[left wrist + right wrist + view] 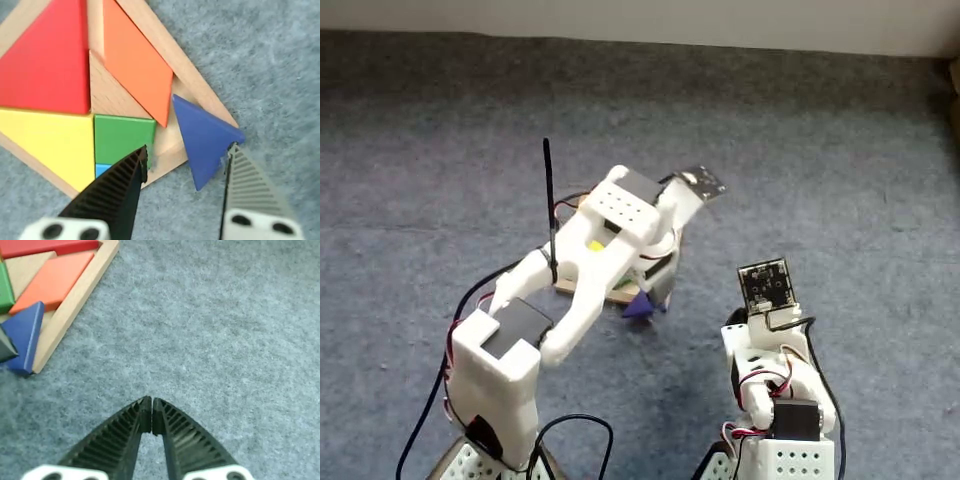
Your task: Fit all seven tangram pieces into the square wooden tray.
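Left wrist view | left end effector point(188, 149) jaws apart, flanking blue triangle point(205, 137) perched on tray rim point(189, 75) | risk: closing skews it, slips onto worktop point(280, 60)

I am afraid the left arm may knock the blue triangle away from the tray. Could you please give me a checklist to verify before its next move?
1. The left gripper is open: ok, its jaws stand apart.
2. The blue triangle lies between the jaws: ok.
3. The blue triangle is seated in the tray: not ok, it lies across the rim, with corners over the carpet.
4. The tray has a free place: ok, bare wood shows between the orange piece and the green square. Whether the shape fits: cannot tell.
5. The right gripper is out of the way: ok, shut over the carpet, apart from the tray.
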Controlling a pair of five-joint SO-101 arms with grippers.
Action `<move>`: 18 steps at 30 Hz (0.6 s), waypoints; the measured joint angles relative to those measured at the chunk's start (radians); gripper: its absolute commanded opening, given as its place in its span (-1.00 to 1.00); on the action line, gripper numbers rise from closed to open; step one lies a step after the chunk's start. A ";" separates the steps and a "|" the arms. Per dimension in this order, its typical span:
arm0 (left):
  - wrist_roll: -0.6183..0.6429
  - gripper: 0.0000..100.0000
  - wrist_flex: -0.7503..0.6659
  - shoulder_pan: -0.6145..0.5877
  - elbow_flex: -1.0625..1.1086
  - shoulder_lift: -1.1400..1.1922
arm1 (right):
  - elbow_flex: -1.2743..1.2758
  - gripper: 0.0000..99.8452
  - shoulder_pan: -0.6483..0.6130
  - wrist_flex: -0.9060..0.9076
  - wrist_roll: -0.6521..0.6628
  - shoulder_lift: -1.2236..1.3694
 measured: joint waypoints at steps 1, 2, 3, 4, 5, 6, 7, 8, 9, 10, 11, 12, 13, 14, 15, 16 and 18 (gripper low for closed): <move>0.000 -0.50 0.000 -0.008 0.000 0.003 | 0.000 -0.96 0.000 0.000 0.000 0.000; 0.000 -0.50 -0.003 -0.015 0.000 0.014 | 0.000 -0.96 0.000 0.000 0.000 0.000; 0.000 -0.50 -0.015 -0.026 0.000 0.025 | 0.000 -0.96 0.000 0.000 0.000 0.000; 0.002 -0.50 -0.025 -0.032 0.000 0.032 | 0.000 -0.96 0.000 0.000 0.000 0.000; 0.002 -0.50 -0.035 -0.034 -0.002 0.038 | 0.000 -0.96 0.000 0.000 0.000 0.000; 0.002 -0.50 -0.041 -0.034 -0.006 0.048 | 0.000 -0.96 0.000 0.000 0.000 0.000; 0.002 -0.50 -0.049 -0.034 -0.012 0.055 | 0.000 -0.96 0.000 0.000 0.000 0.000; 0.002 -0.50 -0.052 -0.034 -0.018 0.061 | 0.000 -0.96 0.000 0.000 0.000 0.000; 0.002 -0.50 -0.061 -0.034 -0.023 0.068 | 0.000 -0.96 0.000 0.000 0.000 0.000; 0.002 -0.50 -0.069 -0.032 -0.026 0.072 | 0.000 -0.96 0.000 0.000 0.000 0.000; 0.002 -0.50 -0.077 -0.032 -0.029 0.077 | 0.000 -0.96 0.000 0.000 0.000 0.000; 0.002 -0.50 -0.086 -0.031 -0.032 0.077 | 0.000 -0.96 0.000 0.000 0.000 0.000; 0.002 -0.50 -0.095 -0.029 -0.032 0.078 | 0.000 -0.96 0.000 0.000 0.000 0.000; 0.002 -0.50 -0.104 -0.029 -0.034 0.080 | 0.000 -0.96 0.000 0.000 0.000 0.000; 0.002 -0.50 -0.112 -0.029 -0.034 0.081 | 0.000 -0.96 0.000 0.000 0.000 0.000; 0.002 -0.50 -0.118 -0.028 -0.034 0.081 | 0.000 -0.96 0.000 0.000 0.000 0.000; 0.002 -0.50 -0.133 -0.040 -0.034 0.083 | 0.000 -0.96 0.000 0.000 0.000 0.000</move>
